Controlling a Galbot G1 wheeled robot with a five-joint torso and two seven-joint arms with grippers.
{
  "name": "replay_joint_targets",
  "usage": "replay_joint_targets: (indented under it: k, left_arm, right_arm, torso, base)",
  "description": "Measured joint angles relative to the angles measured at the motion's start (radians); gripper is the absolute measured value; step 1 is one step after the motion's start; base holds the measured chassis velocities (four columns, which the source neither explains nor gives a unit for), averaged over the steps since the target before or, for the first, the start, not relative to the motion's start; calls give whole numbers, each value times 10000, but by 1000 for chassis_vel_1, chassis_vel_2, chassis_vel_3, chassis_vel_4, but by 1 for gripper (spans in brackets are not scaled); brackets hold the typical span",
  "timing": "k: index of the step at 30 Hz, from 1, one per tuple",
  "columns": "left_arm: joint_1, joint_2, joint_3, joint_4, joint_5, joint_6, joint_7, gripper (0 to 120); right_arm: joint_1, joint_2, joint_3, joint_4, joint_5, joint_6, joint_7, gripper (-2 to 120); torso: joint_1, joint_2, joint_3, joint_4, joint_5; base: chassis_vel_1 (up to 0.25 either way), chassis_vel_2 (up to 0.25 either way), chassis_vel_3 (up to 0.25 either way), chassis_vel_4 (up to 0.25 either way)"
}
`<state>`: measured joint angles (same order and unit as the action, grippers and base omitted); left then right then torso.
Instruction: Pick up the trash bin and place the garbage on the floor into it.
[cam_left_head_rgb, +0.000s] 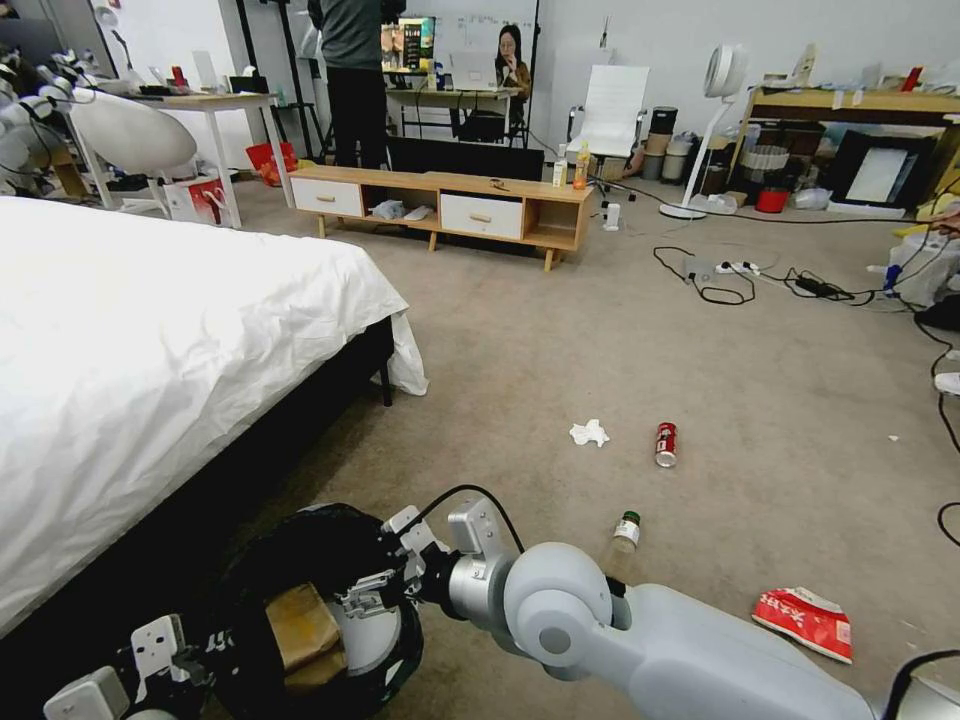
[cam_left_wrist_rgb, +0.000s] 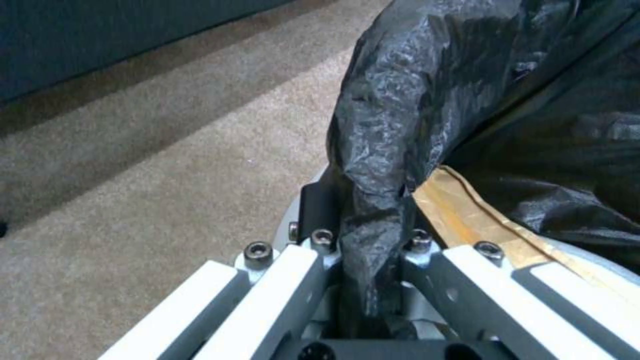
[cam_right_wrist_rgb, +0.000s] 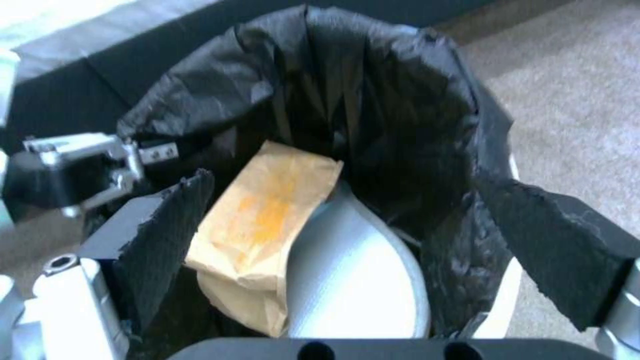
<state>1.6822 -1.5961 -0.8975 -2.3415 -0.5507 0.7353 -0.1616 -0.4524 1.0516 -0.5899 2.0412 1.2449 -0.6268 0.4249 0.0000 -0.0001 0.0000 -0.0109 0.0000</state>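
Note:
The trash bin, white with a black bag over its rim, is held low at my front left beside the bed. My left gripper is shut on its bagged rim. My right gripper hangs open over the bin's mouth, nothing between its pads. A brown paper piece lies inside the bin. On the floor ahead lies the garbage: a white tissue, a red can, a green-capped bottle and a red-white wrapper.
A bed with a white cover fills the left side. A low wooden cabinet with two drink bottles stands at the back. Cables and a power strip trail over the carpet at right, near a standing fan.

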Motion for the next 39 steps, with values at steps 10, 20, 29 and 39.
replay_joint_targets:
  k: [10, 20, 29, 39]
  left_arm:
    - [30, 53, -84, 22, 9, -1, 3, 2]
    - [100, 144, -126, -10, -32, 0, 9, 2]
    - [278, 136, -211, -157, -23, 0, 52, 2]
    - [349, 110, -63, -208, 86, 0, 87, 2]
  right_arm:
    - [-343, -834, 1704, 1526, 112, 94, 184, 100]
    - [-1594, -1658, 4771, 2392, -1389, 1997, -455, 100]
    - [-3224, -1934, 7917, 2524, -2991, 4714, -1418, 100]
    - [-6063, -1884, 11105, 2754, -4935, 6283, -1627, 100]
  torso:
    - [0, 1, 0, 0, 0]
    - [0, 0, 0, -2, 2]
    - [0, 1, 0, -1, 1]
    - [-1, 1, -1, -1, 0]
  base:
    - [0, 0, 0, 0]
    - [0, 0, 0, 0]
    - [0, 0, 0, 0]
    - [0, 0, 0, 0]
